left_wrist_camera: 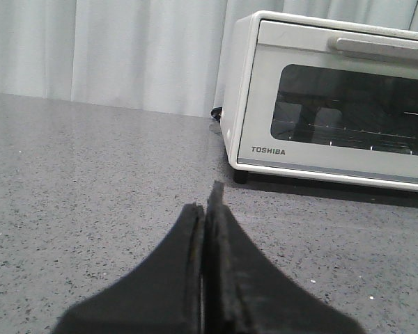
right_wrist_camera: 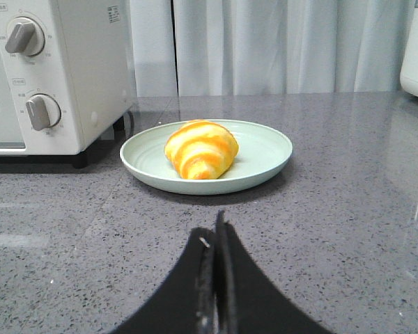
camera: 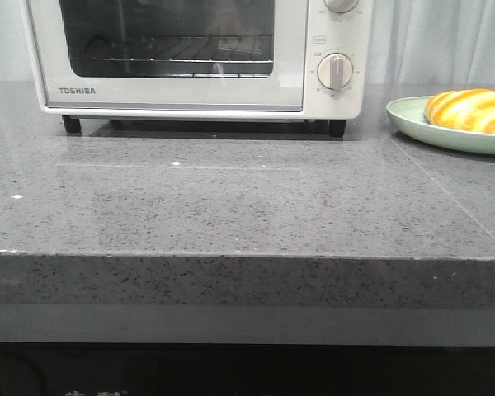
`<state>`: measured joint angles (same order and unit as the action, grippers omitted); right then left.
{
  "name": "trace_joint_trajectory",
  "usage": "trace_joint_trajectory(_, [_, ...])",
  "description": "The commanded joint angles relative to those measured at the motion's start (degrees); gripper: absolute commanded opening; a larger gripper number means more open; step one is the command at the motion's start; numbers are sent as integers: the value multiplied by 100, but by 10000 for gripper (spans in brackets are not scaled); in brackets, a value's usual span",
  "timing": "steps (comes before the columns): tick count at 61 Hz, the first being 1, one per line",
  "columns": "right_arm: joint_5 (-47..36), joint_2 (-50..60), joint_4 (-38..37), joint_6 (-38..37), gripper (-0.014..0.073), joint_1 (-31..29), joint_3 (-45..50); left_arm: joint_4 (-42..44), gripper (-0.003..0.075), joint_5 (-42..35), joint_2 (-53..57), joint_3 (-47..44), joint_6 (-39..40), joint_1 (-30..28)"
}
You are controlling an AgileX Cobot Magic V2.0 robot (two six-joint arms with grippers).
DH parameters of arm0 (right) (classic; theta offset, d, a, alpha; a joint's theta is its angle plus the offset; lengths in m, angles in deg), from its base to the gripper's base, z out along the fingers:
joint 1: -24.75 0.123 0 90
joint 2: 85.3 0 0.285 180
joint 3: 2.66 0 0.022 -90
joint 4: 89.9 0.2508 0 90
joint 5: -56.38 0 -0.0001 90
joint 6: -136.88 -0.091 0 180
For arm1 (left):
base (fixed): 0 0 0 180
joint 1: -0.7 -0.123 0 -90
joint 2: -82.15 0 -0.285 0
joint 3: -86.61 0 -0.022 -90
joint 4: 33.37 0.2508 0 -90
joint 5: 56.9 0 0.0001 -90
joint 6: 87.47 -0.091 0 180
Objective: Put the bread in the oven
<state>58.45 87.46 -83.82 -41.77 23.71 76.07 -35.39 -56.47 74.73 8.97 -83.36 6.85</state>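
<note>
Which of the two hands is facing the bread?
The right hand: its camera looks straight at the bread on the green plate. The left hand faces the oven.

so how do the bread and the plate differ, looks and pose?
The bread is glossy orange with pale yellow stripes; the plate is plain pale green. The bread is a rounded, humped lump; the plate is flat, shallow and wider. The bread lies on the plate; the plate sits on the grey counter. Both are right of the oven.

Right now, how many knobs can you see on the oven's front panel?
2. On the oven, to the right of its glass door, the upper knob sits directly above the lower knob. The panel is cut off at the frame top, so more may be hidden.
</note>
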Motion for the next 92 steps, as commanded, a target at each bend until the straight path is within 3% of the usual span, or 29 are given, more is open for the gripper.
trace_joint_trajectory(1, [-441, 121, -59, 4, -69, -39, 21, -40, -18, -457, 114, -137, 14, -9])
trace_joint_trajectory(61, [-563, 121, -52, 11, -69, -39, -67, -40, -18, -622, 114, -27, 14, -9])
trace_joint_trajectory(77, [-103, 121, -52, 11, -69, -39, -993, -40, -18, -330, -19, 1101, 14, -9])
trace_joint_trajectory(92, [681, -182, -58, 11, -69, -39, -2170, 77, -18, 608, -859, 2521, 7, -9])
